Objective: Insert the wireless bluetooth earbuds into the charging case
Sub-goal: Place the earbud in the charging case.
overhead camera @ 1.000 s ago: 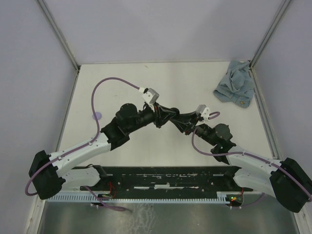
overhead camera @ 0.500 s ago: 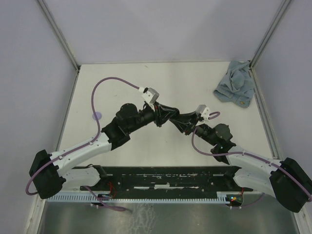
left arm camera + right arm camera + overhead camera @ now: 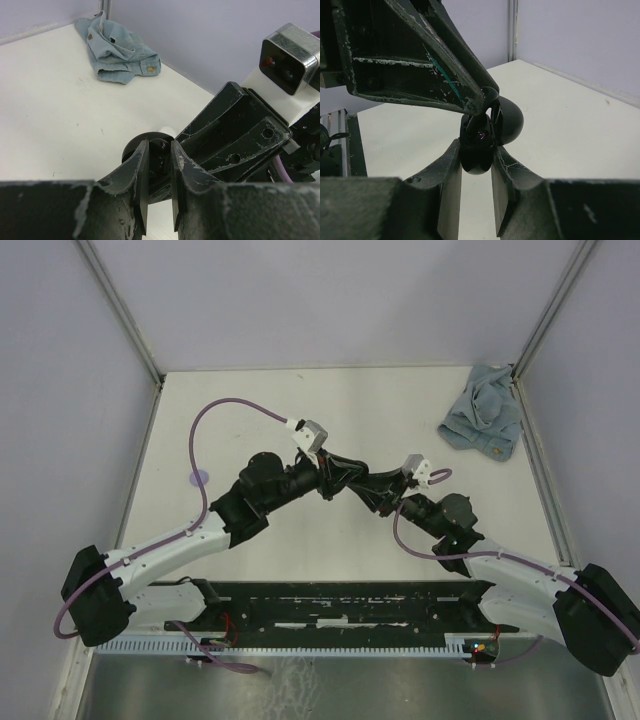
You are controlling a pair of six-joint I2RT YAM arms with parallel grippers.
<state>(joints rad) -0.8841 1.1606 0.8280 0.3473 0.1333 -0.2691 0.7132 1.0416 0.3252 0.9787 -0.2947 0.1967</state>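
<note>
While both arms meet over the middle of the table (image 3: 300, 405), raised off its surface, you have the charging case (image 3: 509, 120) clamped in the right gripper (image 3: 476, 152). Its jaws stand narrow around the lower shell, and the domed lid hangs open behind. Your left gripper (image 3: 159, 147) is pinched almost shut on what looks like a black earbud (image 3: 482, 127), with its tip right at the case's mouth. Little of the bud shows, so I judge that from its curved outline.

The step in hand is seating that bud in its well. Hold the case dead steady and let the left arm do the moving. Line the stem up with the well, press straight along it, and release only once the bud sits flush.

Everything at the contact is glossy, hard black plastic, rounded and slippery. A sideways push could squirt the bud out or twist the case between the scuffed fingers, so go slowly. The crumpled denim cloth (image 3: 482, 418) at the far right corner lies well apart from the work.
</note>
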